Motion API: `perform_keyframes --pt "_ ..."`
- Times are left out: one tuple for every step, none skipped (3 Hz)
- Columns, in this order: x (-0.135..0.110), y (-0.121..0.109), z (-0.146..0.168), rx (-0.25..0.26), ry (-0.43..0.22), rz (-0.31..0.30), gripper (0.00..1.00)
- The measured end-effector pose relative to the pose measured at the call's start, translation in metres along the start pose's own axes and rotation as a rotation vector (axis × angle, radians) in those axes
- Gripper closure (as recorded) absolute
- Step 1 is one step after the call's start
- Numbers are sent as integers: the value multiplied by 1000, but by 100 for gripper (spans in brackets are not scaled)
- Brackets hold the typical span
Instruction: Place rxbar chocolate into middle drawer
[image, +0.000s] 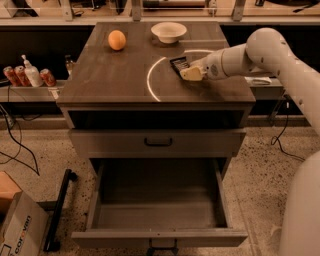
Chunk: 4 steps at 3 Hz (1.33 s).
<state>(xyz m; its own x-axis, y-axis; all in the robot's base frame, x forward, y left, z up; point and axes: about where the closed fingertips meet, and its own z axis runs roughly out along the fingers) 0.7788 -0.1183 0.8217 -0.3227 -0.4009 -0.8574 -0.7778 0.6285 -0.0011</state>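
Observation:
The rxbar chocolate (178, 63), a small black bar, lies on the cabinet top right of centre, just inside a pale arc marked on the surface. My gripper (192, 74) comes in from the right on the white arm and is low over the top, its cream tip touching or overlapping the bar's right end. The middle drawer (159, 238) is pulled fully out below, its deep box interior showing nothing inside.
An orange fruit (117, 40) and a white bowl (169, 32) stand at the back of the cabinet top. The upper drawer front (158, 142) with a black handle is closed. Cans and a bottle (31, 75) stand on a shelf at left. A cardboard box (15, 232) is on the floor at lower left.

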Motion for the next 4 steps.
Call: perform_keyframes --pt "-2 0 -1 0 0 0 95" --pt "-3 0 -2 0 0 0 100" --pt "-3 0 -2 -1 0 -1 100" --pt "-37 52 -27 -80 -10 -131 100"
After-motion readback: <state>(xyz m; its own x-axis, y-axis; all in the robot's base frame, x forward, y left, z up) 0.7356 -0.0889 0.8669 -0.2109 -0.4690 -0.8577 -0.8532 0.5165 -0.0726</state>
